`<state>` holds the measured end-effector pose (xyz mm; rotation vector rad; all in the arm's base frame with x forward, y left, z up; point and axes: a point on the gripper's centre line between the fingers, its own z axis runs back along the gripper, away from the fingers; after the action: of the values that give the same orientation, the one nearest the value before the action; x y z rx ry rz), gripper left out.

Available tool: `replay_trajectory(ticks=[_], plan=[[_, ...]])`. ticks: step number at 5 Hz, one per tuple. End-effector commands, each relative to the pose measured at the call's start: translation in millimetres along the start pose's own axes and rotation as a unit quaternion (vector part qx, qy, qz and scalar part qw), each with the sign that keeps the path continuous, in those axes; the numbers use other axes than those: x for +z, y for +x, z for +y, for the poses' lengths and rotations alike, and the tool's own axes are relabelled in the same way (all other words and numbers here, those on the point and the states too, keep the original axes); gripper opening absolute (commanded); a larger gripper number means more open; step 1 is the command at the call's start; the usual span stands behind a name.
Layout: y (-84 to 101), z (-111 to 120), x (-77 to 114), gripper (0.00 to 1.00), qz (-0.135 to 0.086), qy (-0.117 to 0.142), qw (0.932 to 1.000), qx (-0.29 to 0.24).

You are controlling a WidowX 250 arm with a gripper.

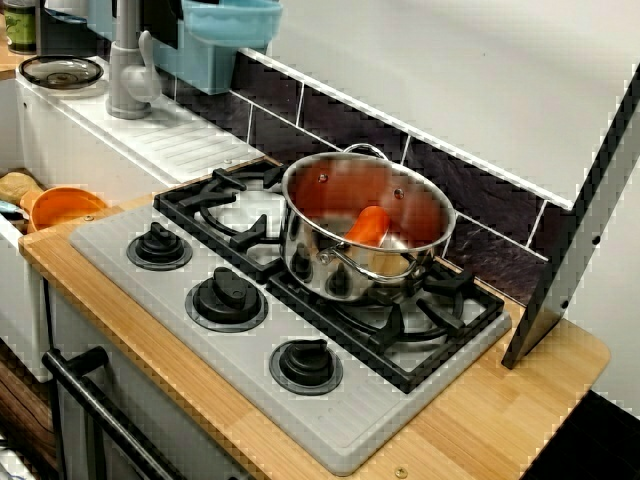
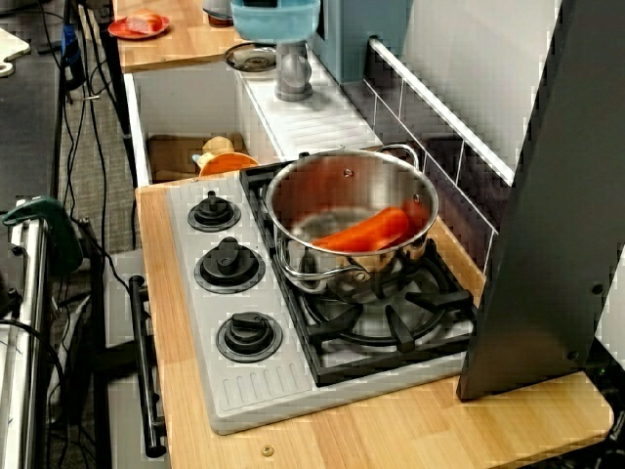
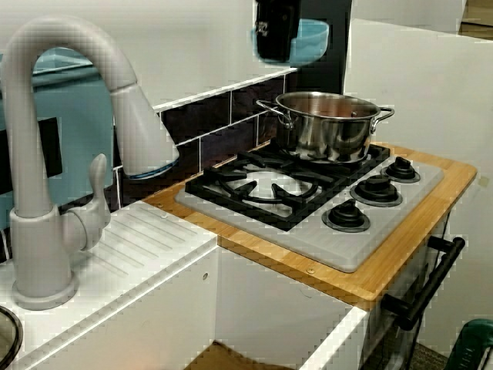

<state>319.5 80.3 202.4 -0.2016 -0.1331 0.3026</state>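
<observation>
A steel pot (image 1: pixel 330 270) stands on the right rear burner of the toy stove (image 1: pixel 150 275). An orange carrot-like piece (image 1: pixel 368 224) lies inside it, also seen in the view from the stove's front end (image 2: pixel 366 230). In the view from the sink side, the pot (image 3: pixel 323 127) shows only its outside. A black gripper body (image 3: pixel 277 31) hangs high over the backsplash and is cut off by the top edge. A light-blue plastic piece (image 3: pixel 312 38) shows right behind it. The fingertips are hidden. It is well above and left of the pot and holds the light-blue piece.
A grey faucet (image 1: pixel 125 70) stands on the white drainboard left of the stove. An orange bowl (image 1: pixel 62 205) sits in the sink. Three black knobs (image 1: pixel 230 295) line the stove front. A dark slanted panel (image 1: pixel 580 230) leans at the right end of the wooden counter.
</observation>
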Motion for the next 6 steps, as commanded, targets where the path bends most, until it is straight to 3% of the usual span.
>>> replay_trajectory(ticks=[1,3,6], plan=[[-5.8,-12.2,48.8,0.0,-0.05,-0.014,0.9986,-0.006],[-16.5,-25.0,71.2,0.0,-0.054,-0.038,0.9978,-0.008],[-7.2,-22.2,79.4,0.0,-0.06,-0.045,0.9972,0.007]])
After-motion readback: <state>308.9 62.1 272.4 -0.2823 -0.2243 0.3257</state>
